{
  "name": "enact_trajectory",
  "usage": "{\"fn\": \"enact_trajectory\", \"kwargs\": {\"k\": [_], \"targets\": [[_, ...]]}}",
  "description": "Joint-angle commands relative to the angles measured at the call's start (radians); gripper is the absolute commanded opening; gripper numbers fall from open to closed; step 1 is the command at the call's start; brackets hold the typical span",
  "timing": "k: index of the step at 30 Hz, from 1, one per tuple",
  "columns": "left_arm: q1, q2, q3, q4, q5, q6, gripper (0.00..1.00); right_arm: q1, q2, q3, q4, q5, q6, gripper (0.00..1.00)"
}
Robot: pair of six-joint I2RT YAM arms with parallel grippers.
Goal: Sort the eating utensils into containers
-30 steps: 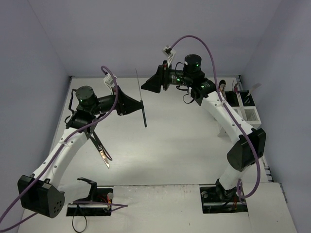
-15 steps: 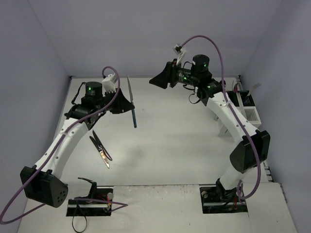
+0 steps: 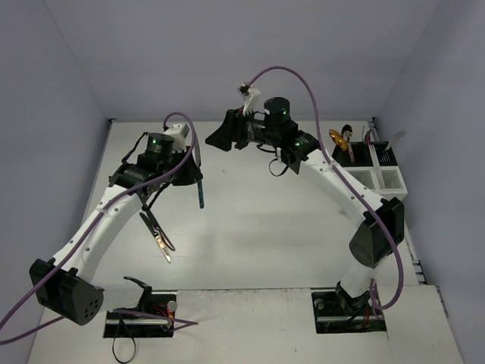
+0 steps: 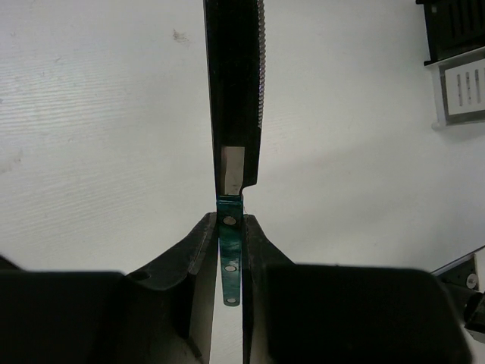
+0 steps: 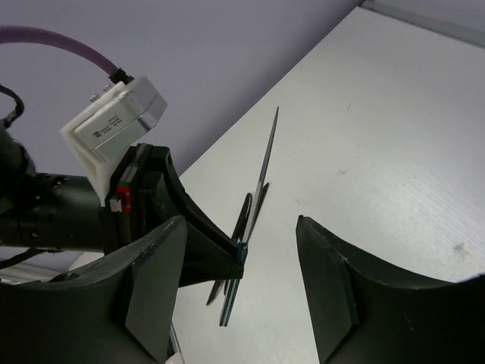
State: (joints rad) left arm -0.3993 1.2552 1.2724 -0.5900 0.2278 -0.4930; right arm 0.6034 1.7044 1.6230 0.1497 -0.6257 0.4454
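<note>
On the left of the desk [image 3: 265,227], beside the left arm, loose utensils [image 3: 157,233] lie flat and overlapping. I count two slim pieces, though from above they are too thin to rule out a third.

Next comes the left gripper [image 4: 228,235], raised over the desk. Its jaws are pinched narrow on the teal handle of one serrated knife [image 4: 235,83], gripped just below the blade. The handle end pokes back between the jaws and the whole dark blade juts forward unsupported.

The right gripper [image 3: 214,139] hangs near the blade tip with its jaws spread wide and nothing in them. Its wrist view looks straight at the knife.

At the far right edge stand the two joined containers, one black bin [image 3: 362,155] and one white slotted bin [image 3: 388,180], well apart from the knife. About four pieces stand in them: a gold spoon [image 3: 336,138], a dark piece [image 3: 347,130], a pink-handled one [image 3: 369,136] and a pale stick [image 3: 396,139].

The main risk is the hold. A flat handle clamped at one spot can swivel or slide, letting the knife droop or drop. If this is a handover, the open jaws could knock the blade sideways by closing off-line. They could also take hold before the left jaws let go, twisting the knife between the arms.
</note>
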Motion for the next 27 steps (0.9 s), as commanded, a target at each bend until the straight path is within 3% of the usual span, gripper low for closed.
{"fn": "enact_trajectory", "kwargs": {"k": [1, 19, 27], "targets": [[-0.030, -0.012, 0.060, 0.016, -0.060, 0.028, 0.00, 0.017, 0.025, 0.046, 0.032, 0.058, 0.014, 0.58], [-0.056, 0.006, 0.061, 0.018, -0.038, 0.034, 0.00, 0.073, 0.100, 0.067, 0.034, 0.031, 0.017, 0.53], [-0.068, 0.007, 0.058, 0.026, 0.010, 0.047, 0.00, 0.081, 0.119, 0.061, 0.038, 0.008, 0.003, 0.40]]}}
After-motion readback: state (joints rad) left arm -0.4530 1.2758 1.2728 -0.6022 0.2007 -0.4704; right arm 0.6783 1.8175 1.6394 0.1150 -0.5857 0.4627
